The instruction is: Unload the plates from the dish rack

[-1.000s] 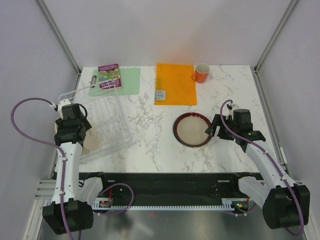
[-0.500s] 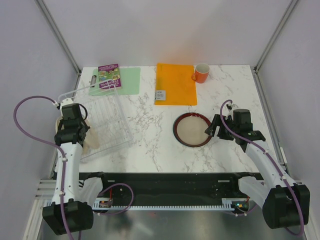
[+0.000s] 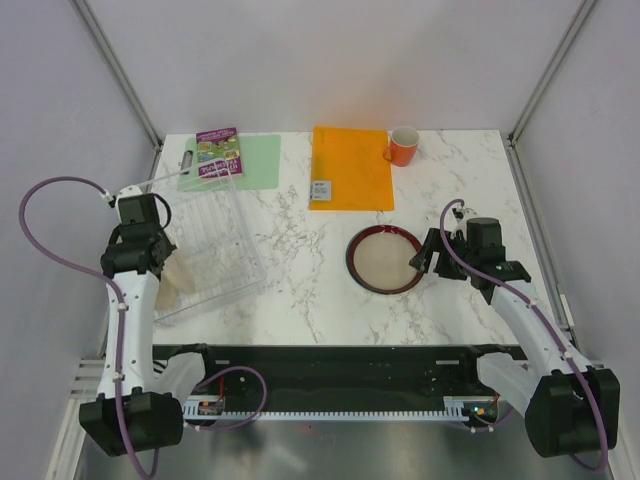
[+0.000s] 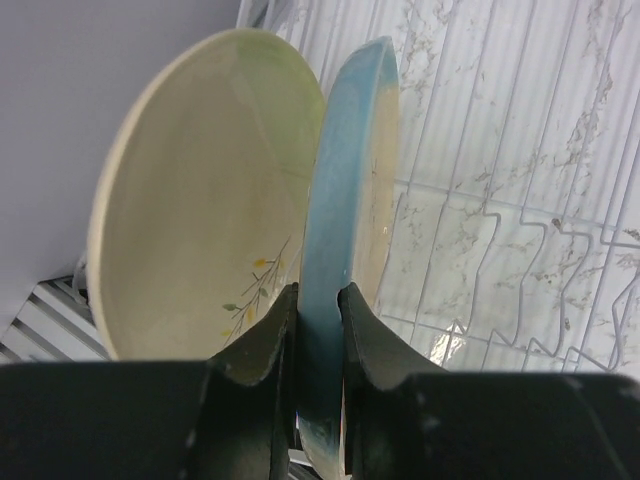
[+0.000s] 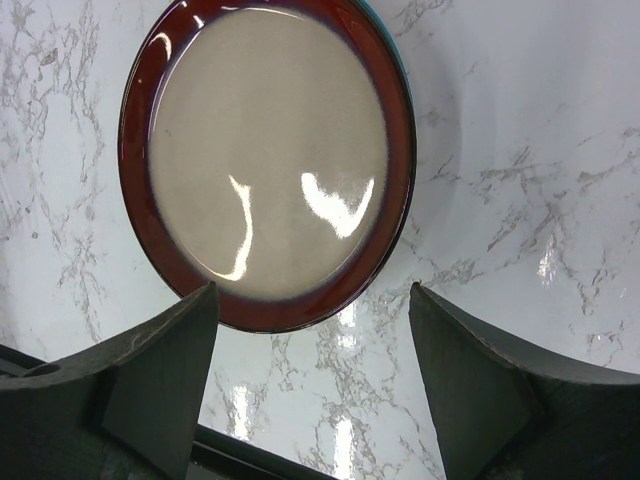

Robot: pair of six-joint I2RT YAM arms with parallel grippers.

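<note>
My left gripper (image 4: 318, 312) is shut on the rim of the half blue, half beige plate (image 4: 352, 170), which stands on edge in the white wire dish rack (image 4: 500, 200). The cream plate with a dark sprig (image 4: 200, 220) stands right beside it on the left. In the top view the left gripper (image 3: 165, 268) is at the rack's (image 3: 215, 225) near left end, with the plates (image 3: 181, 284) just below it. The beige plate with a dark red-brown rim (image 3: 385, 258) lies flat on the table. My right gripper (image 5: 310, 370) is open and empty just at that plate's (image 5: 270, 150) right edge. The strawberry plate is not seen.
A green mat (image 3: 245, 160) with a booklet (image 3: 219, 152) lies at the back left. An orange mat (image 3: 350, 165) and an orange mug (image 3: 403, 146) are at the back centre. A teal edge (image 5: 396, 55) shows under the red-rimmed plate. The table's left edge runs beside the rack.
My left wrist has risen a little, and the plates in the rack's near corner moved slightly with it. The right arm has not moved.
</note>
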